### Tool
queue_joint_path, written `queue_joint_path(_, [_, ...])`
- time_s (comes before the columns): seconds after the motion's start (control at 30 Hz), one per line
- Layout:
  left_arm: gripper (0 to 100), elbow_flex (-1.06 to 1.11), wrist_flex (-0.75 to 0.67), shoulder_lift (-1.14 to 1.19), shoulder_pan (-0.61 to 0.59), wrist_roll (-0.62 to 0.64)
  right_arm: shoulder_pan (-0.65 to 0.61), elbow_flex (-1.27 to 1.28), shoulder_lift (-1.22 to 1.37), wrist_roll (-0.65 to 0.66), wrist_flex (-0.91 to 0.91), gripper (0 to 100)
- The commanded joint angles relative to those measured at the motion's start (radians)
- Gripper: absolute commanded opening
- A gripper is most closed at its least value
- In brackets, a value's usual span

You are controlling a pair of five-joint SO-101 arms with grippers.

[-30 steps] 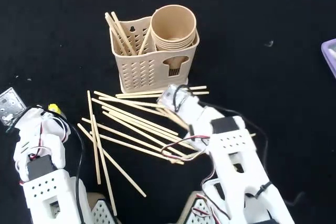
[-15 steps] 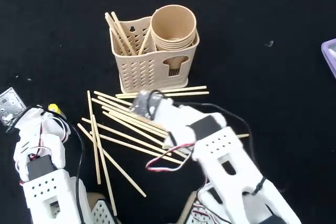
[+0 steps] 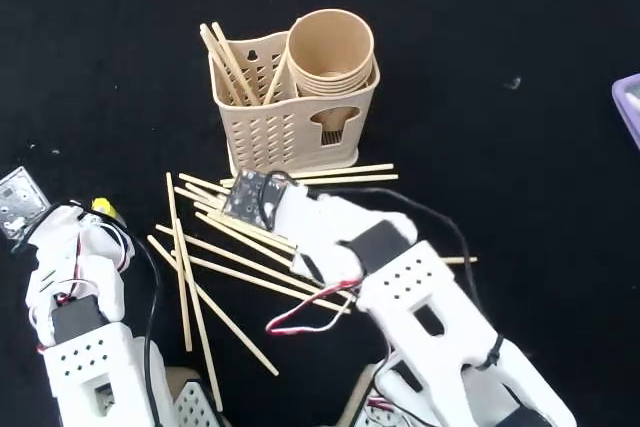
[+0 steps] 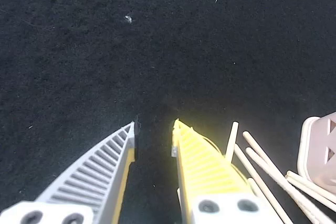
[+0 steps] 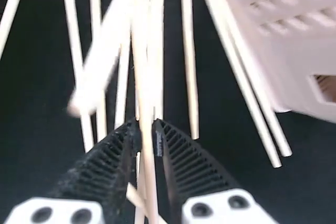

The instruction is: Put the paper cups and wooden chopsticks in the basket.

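Observation:
A beige slotted basket (image 3: 290,132) stands upright at the table's middle back. Stacked paper cups (image 3: 330,47) fill its right compartment, and a few wooden chopsticks (image 3: 228,62) lean in its left one. Several loose chopsticks (image 3: 235,267) lie fanned on the black cloth in front of it. My right gripper (image 3: 247,200) hovers over the pile's far end, just in front of the basket's left corner. Its black fingers (image 5: 113,153) are shut on a chopstick (image 5: 143,93) that runs lengthwise between them. My left gripper (image 4: 154,125) sits low at the near left, slightly open over bare cloth.
A purple container's edge (image 3: 630,102) shows at the far right. The basket's corner (image 4: 323,150) and some chopstick ends (image 4: 262,169) lie to one side of my left gripper. Black cloth stretches bare to the left and right of the basket.
My right arm has swung left across the chopstick pile, from the basket's front right to its front left. The left arm has kept still.

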Motion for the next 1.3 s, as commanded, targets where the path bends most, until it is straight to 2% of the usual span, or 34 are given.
queue_joint_path(0.0, [13,-0.013,0.005,-0.015,-0.013,-0.002,0.025,-0.108,-0.030,-0.005,-0.015,1.1])
queue_joint_path(0.6, [13,-0.013,0.005,-0.015,-0.013,-0.002,0.006,-0.344,-0.030,-0.011,0.058,1.1])
queue_joint_path(0.8, [13,-0.013,0.005,-0.015,-0.013,-0.002,0.006,-0.421,-0.030,-0.066,0.058,1.1])
queue_joint_path(1.03, [13,-0.013,0.005,-0.015,-0.013,-0.002,-0.054,-0.483,-0.028,-0.066,0.060,1.1])
queue_joint_path(1.27, [13,-0.013,0.005,-0.015,-0.013,-0.002,-0.061,-0.565,-0.024,-0.077,0.060,1.1])
